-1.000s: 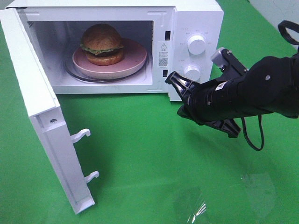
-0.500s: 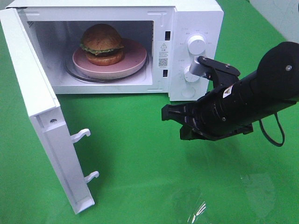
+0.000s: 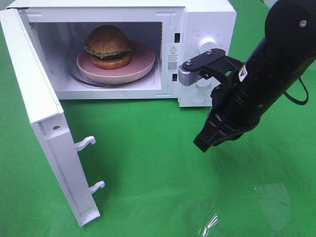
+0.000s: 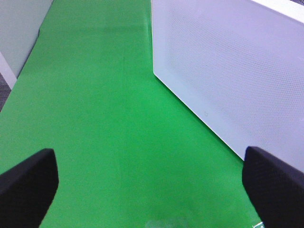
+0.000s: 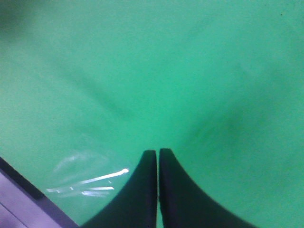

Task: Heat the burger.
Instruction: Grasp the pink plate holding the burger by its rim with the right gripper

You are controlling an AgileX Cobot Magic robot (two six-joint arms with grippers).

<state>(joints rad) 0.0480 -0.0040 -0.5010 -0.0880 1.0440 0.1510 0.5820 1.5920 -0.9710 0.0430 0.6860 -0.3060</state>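
The right arm is swinging upright in front of the microwave point(image 3: 207, 19). A moment ago it lay almost level, with its tip aimed towards the oven's front. Now it stands steeply and the right pincer point(image 3: 201, 144) points down at the green worktop point(image 3: 148, 163), in front of the control panel and clear of the cavity. Its two black fingers are pressed together with nothing between them, and the right wrist view shows only green cloth beyond the right pincer's tip point(image 5: 158, 161).

Nothing inside has stirred meanwhile. The burger point(image 3: 107, 47) sits where it was, on the pink plate point(image 3: 140, 66), a little to the left of the plate's middle, and the plate rests on the glass turntable point(image 3: 74, 74) inside the oven. The door point(image 3: 39, 123) hangs as wide open as before.

To me this reads as the loading step being over. The burger is in place, but heating cannot start until the door is shut and a dial is turned. The upper dial point(image 3: 206, 47) is just behind the raised arm.

The left pincer point(image 4: 151, 183) is spread wide and holds nothing. It faces along the worktop with the outer face of the door point(image 4: 228, 71) close beside it. That looks like a fair position for pushing the door closed, though it is not touching the door yet.
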